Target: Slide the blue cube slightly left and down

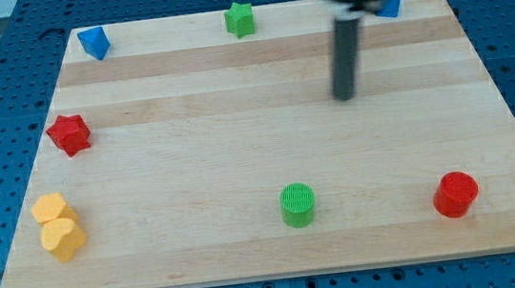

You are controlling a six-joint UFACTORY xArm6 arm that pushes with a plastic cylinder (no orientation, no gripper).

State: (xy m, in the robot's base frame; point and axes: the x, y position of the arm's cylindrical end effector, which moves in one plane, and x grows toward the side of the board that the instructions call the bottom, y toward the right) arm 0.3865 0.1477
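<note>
The blue cube [390, 2] sits at the board's top edge toward the view's right, partly hidden behind the arm's grey body. My tip [344, 97] rests on the wood below and to the left of the blue cube, clearly apart from it. No block touches the tip.
A second blue block [93, 42] lies at the top left and a green star [240, 18] at the top middle. A red star [69, 134] is at the left edge. Two yellow blocks [58, 225] touch at the bottom left. A green cylinder [297, 204] and a red cylinder [455, 193] stand near the bottom.
</note>
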